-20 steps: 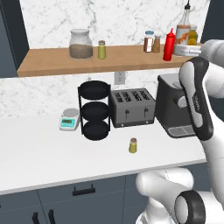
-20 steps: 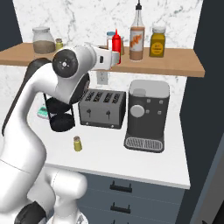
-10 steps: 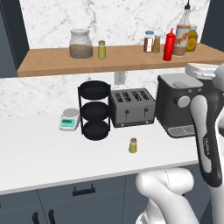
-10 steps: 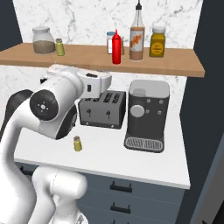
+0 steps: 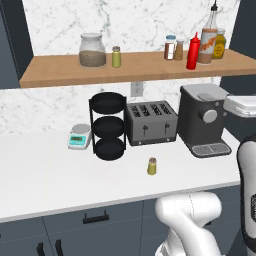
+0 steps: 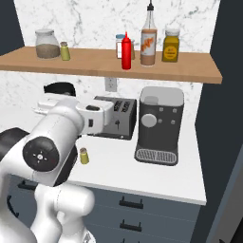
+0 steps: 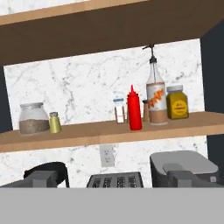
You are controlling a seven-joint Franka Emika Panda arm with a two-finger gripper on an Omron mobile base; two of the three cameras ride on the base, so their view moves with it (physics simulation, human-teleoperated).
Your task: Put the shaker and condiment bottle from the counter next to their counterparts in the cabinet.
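One tiny yellow-green shaker (image 5: 152, 166) (image 6: 84, 155) stands on the white counter in front of the toaster. Its twin, a shaker (image 5: 116, 56) (image 7: 54, 122), stands on the cabinet shelf (image 5: 60, 72) beside a big glass jar. The brown-orange condiment bottle (image 5: 209, 37) (image 6: 148, 42) (image 7: 156, 98) stands upright on the shelf, just right of the red squeeze bottle (image 5: 193, 51) (image 7: 134, 114). My gripper (image 7: 113, 178) is open with nothing between its fingertips (image 7: 41, 177), looking at the shelf from slightly above its level and well back from it, above the counter appliances.
A toaster (image 5: 150, 122), a dark coffee machine (image 5: 202, 120), a black three-tier rack (image 5: 107, 125) and a small scale (image 5: 80, 136) line the counter's back. The shelf also holds a glass jar (image 5: 92, 50), spice jars (image 5: 171, 47) and a mustard-yellow jar (image 5: 220, 45).
My arm has drawn back from the shelf toward the counter's right side. The condiment bottle stays on the shelf; the counter shaker has not moved.
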